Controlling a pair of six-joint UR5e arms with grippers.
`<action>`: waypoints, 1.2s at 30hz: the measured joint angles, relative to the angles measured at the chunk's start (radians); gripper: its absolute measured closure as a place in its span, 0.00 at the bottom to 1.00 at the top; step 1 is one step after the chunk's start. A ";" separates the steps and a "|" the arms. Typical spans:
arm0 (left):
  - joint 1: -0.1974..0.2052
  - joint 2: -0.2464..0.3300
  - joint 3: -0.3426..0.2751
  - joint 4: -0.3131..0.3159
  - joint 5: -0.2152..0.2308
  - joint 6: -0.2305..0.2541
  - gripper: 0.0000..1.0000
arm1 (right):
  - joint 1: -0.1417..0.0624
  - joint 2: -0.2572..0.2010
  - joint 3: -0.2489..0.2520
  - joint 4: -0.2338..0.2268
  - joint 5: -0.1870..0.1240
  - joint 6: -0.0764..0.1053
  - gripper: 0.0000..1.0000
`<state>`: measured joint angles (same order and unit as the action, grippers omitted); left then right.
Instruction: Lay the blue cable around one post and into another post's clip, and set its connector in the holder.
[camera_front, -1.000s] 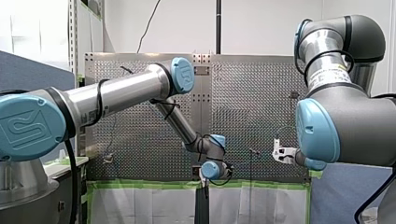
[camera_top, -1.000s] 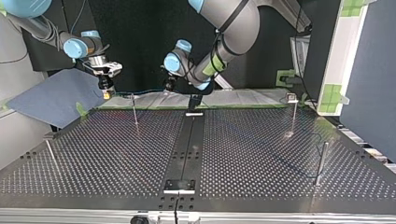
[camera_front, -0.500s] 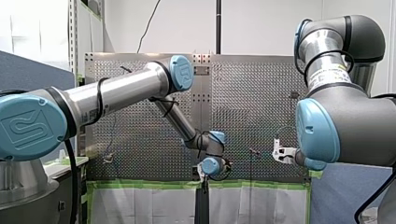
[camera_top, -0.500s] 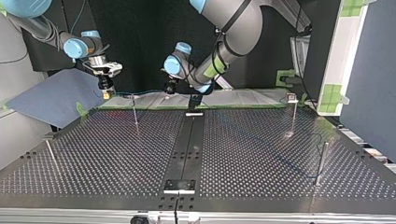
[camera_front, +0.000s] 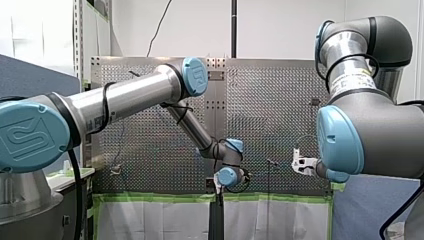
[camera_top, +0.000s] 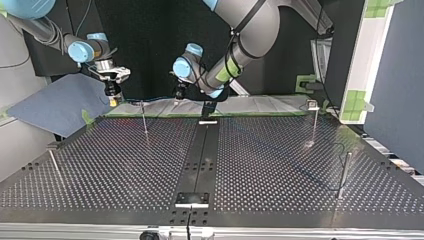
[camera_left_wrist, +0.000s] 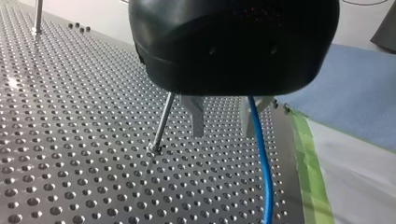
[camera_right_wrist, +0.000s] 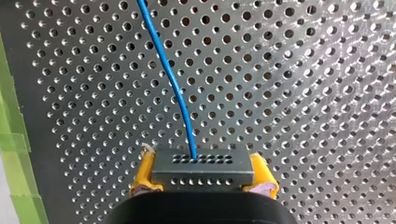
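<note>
Top view, near edge: a pale bracket (camera_top: 191, 198) sits on the dark centre strip (camera_top: 200, 150) of the counter (camera_top: 280, 165). It is probably the holder; nothing is seated in it yet.

Further in, at that view's right, stands a fitted post (camera_top: 313, 125) with a small piece on top, likely the clip. At the view's left is a plain post (camera_top: 144, 117).

Far edge: both grippers, with the blue cable (camera_top: 150, 98) strung between them above the counter's edge.

Right gripper (camera_right_wrist: 204, 179): yellow pads (camera_right_wrist: 144, 175) clenched on the grey connector (camera_right_wrist: 201, 161). The cable leaves the connector's face and runs ahead.

Left gripper (camera_left_wrist: 222, 133): metal fingers (camera_left_wrist: 197, 119) apart, released. The cable runs along one finger. A post, probably the plain one, stands just beside the other finger.

Handling (judgement): the cable is thin, light and limp, with some spring. It should slide freely through slack fingers, so they serve as a guide, not a clamp. The connector is small and rigid; hold it by its side faces, as now. The cable exit is the weak spot, so avoid sharp pulls there. Keep light tension while wrapping, or the loop may slip off the post.
</note>
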<state>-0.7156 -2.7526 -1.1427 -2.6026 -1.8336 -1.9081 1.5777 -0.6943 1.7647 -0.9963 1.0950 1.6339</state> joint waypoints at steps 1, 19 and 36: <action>0.000 0.000 0.000 0.000 0.000 0.000 0.70 | 0.000 0.000 0.000 0.000 0.001 0.000 1.00; -0.002 0.000 -0.001 0.001 0.003 0.002 1.00 | 0.000 0.000 0.000 -0.001 0.002 0.000 1.00; -0.016 0.000 -0.001 0.000 -0.017 0.062 1.00 | -0.008 0.000 0.000 -0.023 0.018 0.038 1.00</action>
<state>-0.7320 -2.7525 -1.1440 -2.6022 -1.8510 -1.8463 1.5698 -0.6942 1.7642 -1.0198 1.1127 1.6715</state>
